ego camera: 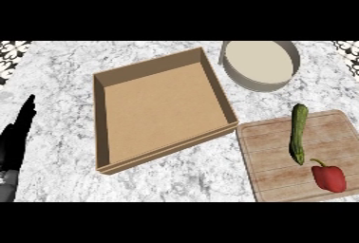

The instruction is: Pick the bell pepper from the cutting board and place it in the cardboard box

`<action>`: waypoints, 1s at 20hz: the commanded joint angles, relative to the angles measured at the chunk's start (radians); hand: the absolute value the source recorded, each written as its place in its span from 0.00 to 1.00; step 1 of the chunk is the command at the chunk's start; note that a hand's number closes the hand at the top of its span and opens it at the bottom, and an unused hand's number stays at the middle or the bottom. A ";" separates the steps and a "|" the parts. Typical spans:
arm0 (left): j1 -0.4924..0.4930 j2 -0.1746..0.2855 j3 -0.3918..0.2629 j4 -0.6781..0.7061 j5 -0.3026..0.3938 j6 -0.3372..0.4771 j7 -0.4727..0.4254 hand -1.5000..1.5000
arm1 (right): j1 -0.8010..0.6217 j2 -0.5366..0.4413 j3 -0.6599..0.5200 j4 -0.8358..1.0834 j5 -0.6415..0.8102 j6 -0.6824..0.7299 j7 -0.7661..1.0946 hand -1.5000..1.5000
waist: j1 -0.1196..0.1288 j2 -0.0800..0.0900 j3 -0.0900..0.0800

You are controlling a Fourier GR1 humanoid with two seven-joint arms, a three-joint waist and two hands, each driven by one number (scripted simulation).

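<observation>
A red bell pepper [329,176] with a short stem lies on the wooden cutting board [273,156] at the lower right, near the board's right edge. The shallow cardboard box [105,95] sits in the middle of the counter, open and with nothing in it. My left hand [17,130] shows at the far left edge, fingers straight and pointing up, resting well away from the box and the board. My right hand does not show.
A long green cucumber [298,134] lies on the board just above the pepper. A round beige bowl [270,85] stands at the back right, beyond the board. The counter is white and grey marble.
</observation>
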State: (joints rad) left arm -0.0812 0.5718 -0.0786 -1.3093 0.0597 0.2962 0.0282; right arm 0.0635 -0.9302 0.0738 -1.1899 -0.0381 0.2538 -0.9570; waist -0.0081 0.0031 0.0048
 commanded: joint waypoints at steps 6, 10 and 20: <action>0.032 -0.017 -0.005 -0.013 -0.027 -0.001 -0.011 0.50 | -0.061 -0.160 0.047 0.055 0.317 -0.128 -0.074 0.00 | 0.024 -0.003 -0.005; 0.007 0.002 0.005 -0.053 -0.039 -0.002 0.053 0.50 | -0.116 -0.207 0.109 -0.032 0.418 -0.081 0.065 0.00 | 0.024 -0.004 -0.005; -0.047 -0.027 0.037 0.006 -0.065 -0.034 0.048 0.50 | -0.229 -0.140 0.217 -0.153 0.637 0.078 0.364 0.00 | 0.017 -0.002 -0.005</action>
State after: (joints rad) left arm -0.1031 0.5448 -0.0577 -1.3067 0.0058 0.2780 0.0570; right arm -0.1013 -1.1051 0.2643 -1.3267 0.5340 0.2527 -0.6781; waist 0.0075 0.0006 -0.0007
